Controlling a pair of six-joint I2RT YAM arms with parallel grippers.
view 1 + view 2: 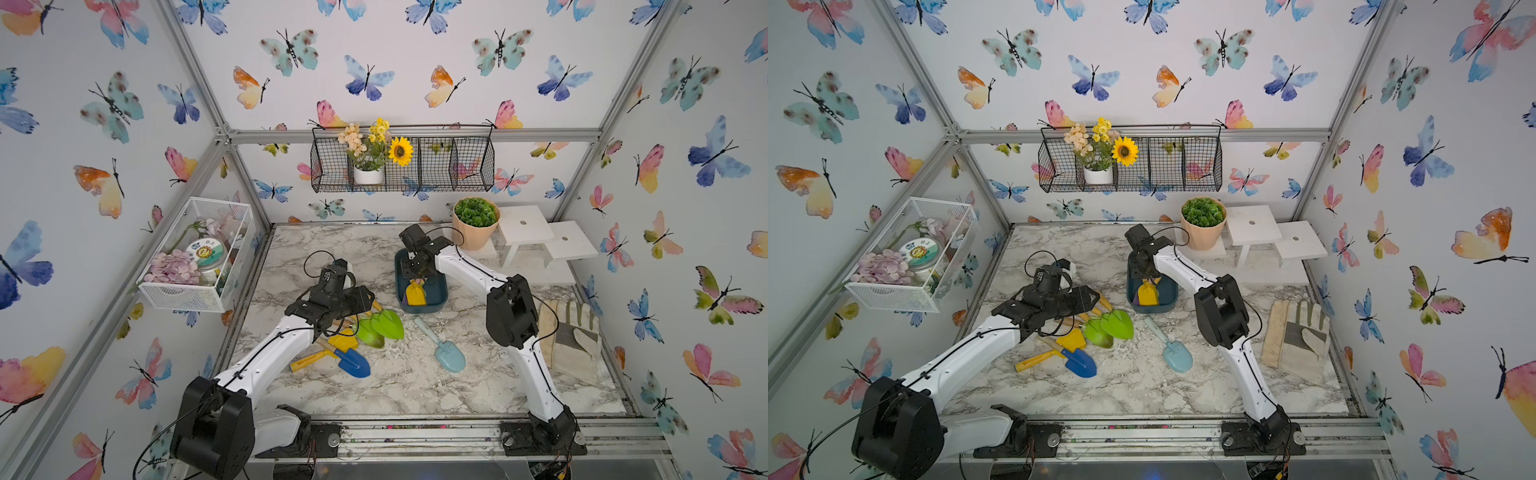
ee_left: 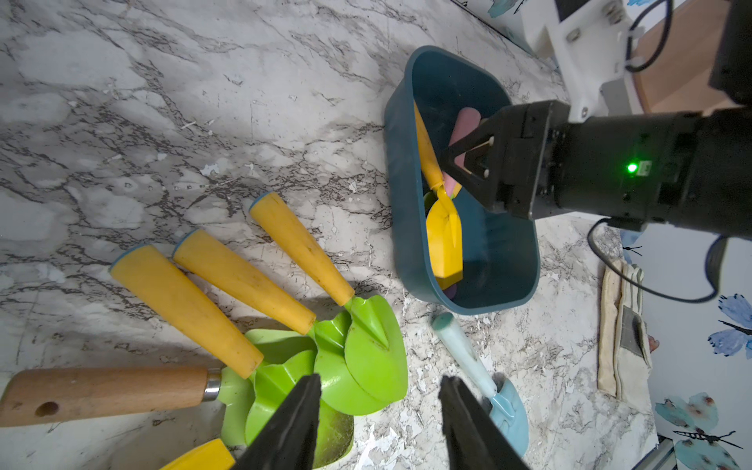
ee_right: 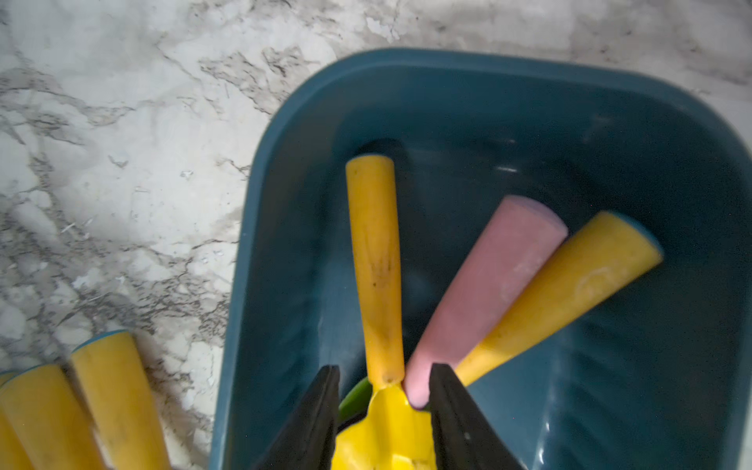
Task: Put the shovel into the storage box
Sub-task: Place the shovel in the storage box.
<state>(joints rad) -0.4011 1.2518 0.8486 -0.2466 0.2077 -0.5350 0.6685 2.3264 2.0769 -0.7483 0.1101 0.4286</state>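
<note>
The yellow shovel (image 3: 376,264) lies inside the storage box (image 3: 508,106), directly under the right pincer (image 3: 385,370). Its handle runs away from the pincer toward the box's far wall, and its blade sits below the fingertips. The right pincer's jaws stand apart on either side of the shovel's neck, with a gap showing on one side, so it looks released rather than clamped. Just beside it in the box are a pink handle (image 3: 484,285) and a second yellow handle (image 3: 569,276), so this step seems all but done; what remains for it is lifting the pincer clear

The left pincer (image 2: 379,377) hangs with its jaws apart and nothing between them. Beneath it on the tabletop (image 1: 395,386) lies a fan of green shovels (image 2: 366,354), and a light blue shovel (image 2: 468,358) lies just beside its other finger. A blue-bladed shovel (image 1: 353,363) lies nearer that arm's base. If every shovel is meant, most of the work is still ahead
</note>
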